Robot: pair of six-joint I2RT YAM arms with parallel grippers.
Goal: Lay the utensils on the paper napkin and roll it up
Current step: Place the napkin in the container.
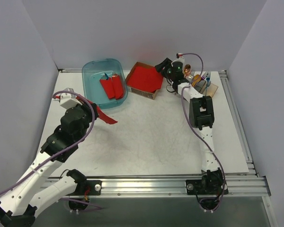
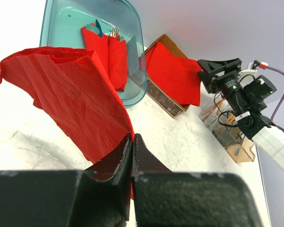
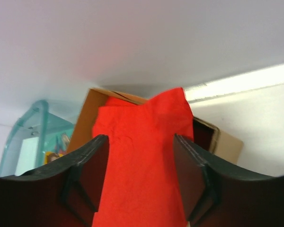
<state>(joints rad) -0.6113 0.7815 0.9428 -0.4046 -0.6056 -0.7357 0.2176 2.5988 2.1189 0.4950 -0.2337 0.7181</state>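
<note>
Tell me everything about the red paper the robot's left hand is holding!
The paper napkin is a thin, bright red sheet with fine dotted texture, wavy and folded along its top. The left gripper, shut, pinches one edge partway along, holding it up over the white table beside the blue tub.

Left arm (image 1: 61,137) and right arm (image 1: 201,113): white links, black joint housings, purple cable (image 1: 87,124) looped along each. Left gripper (image 2: 132,138) matte black, grainy finish.

text: none readable | labels: none | brands: none | numbers: none
</note>
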